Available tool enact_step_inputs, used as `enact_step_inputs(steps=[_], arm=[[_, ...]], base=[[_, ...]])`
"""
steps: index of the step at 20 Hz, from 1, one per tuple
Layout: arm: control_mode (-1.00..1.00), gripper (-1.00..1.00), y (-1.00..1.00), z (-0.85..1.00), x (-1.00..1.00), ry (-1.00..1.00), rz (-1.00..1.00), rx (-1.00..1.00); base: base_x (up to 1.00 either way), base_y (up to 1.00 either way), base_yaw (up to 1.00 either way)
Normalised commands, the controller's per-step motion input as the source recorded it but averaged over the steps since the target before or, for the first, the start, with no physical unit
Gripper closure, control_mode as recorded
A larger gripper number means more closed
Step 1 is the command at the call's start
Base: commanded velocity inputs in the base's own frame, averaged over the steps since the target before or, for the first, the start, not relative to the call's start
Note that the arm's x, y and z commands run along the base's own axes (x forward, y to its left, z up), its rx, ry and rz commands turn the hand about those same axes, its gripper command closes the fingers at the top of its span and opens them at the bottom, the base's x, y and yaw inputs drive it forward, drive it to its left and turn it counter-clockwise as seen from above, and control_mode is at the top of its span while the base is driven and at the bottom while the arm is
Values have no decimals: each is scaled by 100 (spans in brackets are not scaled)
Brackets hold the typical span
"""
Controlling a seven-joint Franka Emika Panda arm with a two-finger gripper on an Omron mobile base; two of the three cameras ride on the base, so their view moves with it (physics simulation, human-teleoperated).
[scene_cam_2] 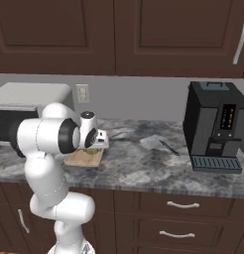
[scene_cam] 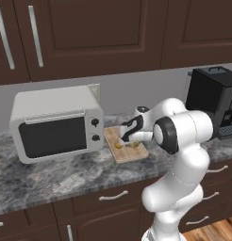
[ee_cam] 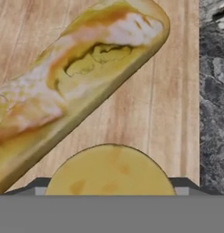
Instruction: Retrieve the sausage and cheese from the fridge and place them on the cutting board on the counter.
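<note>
The cutting board (scene_cam: pixel 139 153) (scene_cam_2: pixel 77 159) (ee_cam: pixel 170 113) lies on the grey stone counter (scene_cam: pixel 52 174) just right of the microwave. On it rests the sausage (ee_cam: pixel 77 86) (scene_cam: pixel 135 144), a long rounded link that looks tan and orange with pale patches. My gripper (scene_cam: pixel 123 140) (scene_cam_2: pixel 96 145) (ee_cam: pixel 111 187) hangs low over the board's left part. The round yellow cheese (ee_cam: pixel 109 170) (scene_cam: pixel 119 145) sits between its jaws, spanning from one finger to the other, just beside the sausage. The fridge is out of view.
A white microwave (scene_cam: pixel 56 124) (scene_cam_2: pixel 15 106) stands left of the board. A black coffee machine (scene_cam: pixel 217 101) (scene_cam_2: pixel 215 126) is at the right. Open counter (scene_cam_2: pixel 139 163) lies between board and machine. Dark cabinets hang above, with drawers below.
</note>
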Motion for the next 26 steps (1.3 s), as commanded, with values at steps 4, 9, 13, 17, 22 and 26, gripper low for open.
enact_step_inputs(steps=[4,9,13,17,22,26], arm=[[-100,100,0,-16,27,0,0,-3],[-100,100,0,-13,17,-1,0,-2],[-100,100,0,-21,6,0,0,0],[-100,100,0,-27,0,0,0,0],[-100,-100,0,-15,0,0,1,0],[-100,-100,0,0,-6,0,2,0]], base=[[0,0,0],[0,0,0],[0,0,0],[0,0,0],[0,0,0],[0,0,0]])
